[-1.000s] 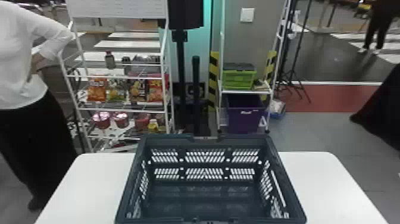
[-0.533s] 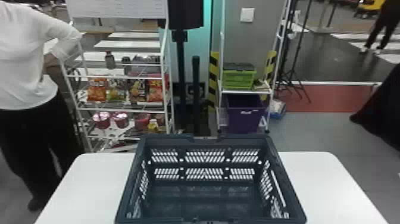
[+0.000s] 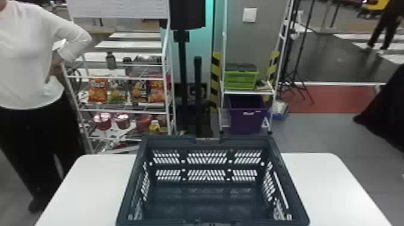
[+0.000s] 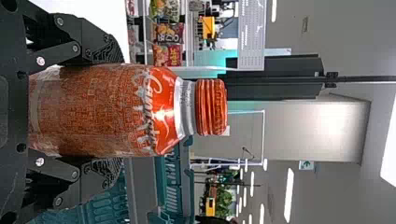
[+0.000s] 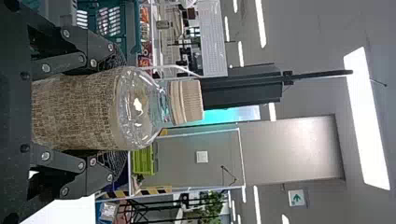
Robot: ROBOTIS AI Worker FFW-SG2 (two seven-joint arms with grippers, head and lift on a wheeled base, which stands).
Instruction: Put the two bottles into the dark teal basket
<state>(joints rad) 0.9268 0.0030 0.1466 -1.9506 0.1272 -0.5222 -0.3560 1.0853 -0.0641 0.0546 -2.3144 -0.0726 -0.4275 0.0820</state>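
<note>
Pointing neck-up, the orange bottle point(image 4: 100, 110) and brown bottle point(image 5: 77, 109) are held upright.

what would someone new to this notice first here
Probably the bright orange-red bottle, clasped between the left gripper's fingers with its ribbed cap clear of them. Next comes the brown-labelled bottle with a pale cap, held the same way by the right gripper. In the head view, the big dark teal basket stands open on the white table, with no bottle in it.
</note>
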